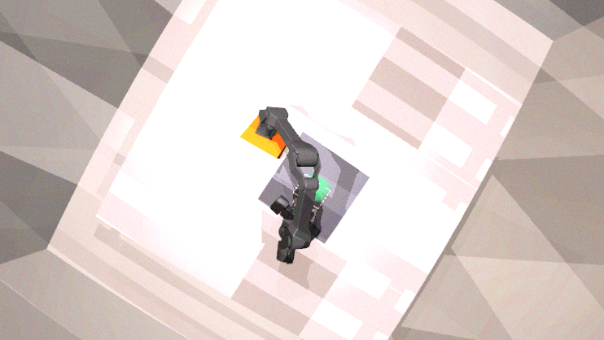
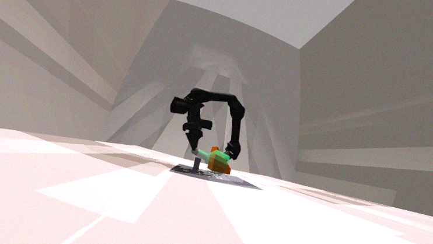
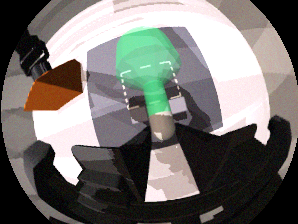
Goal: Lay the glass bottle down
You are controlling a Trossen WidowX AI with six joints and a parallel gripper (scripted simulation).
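One claw (image 2: 194, 150) (image 3: 162, 128) is clamped on the pale mouth end of one green bottle (image 1: 321, 188) (image 2: 218, 157) (image 3: 149, 55), tilted above one grey mat (image 1: 346, 177) (image 2: 242, 181) (image 3: 200, 75); overhead, one orange block (image 1: 261, 141) (image 2: 217, 168) (image 3: 57, 90) sits at ten o'clock from it.

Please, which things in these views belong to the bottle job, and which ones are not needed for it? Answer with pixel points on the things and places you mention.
For the job:
- green bottle (image 1: 321, 189) (image 2: 203, 154) (image 3: 144, 52), its neck end held by the gripper (image 2: 194, 150) (image 3: 162, 128)
- grey rest (image 2: 196, 164) (image 3: 179, 108)
- dashed outline (image 1: 326, 196) (image 3: 124, 90)
- grey mat (image 1: 350, 181) (image 2: 248, 183) (image 3: 102, 65), carrying the outline

Apparently not needed:
- orange block (image 1: 257, 137) (image 2: 214, 167) (image 3: 55, 90)
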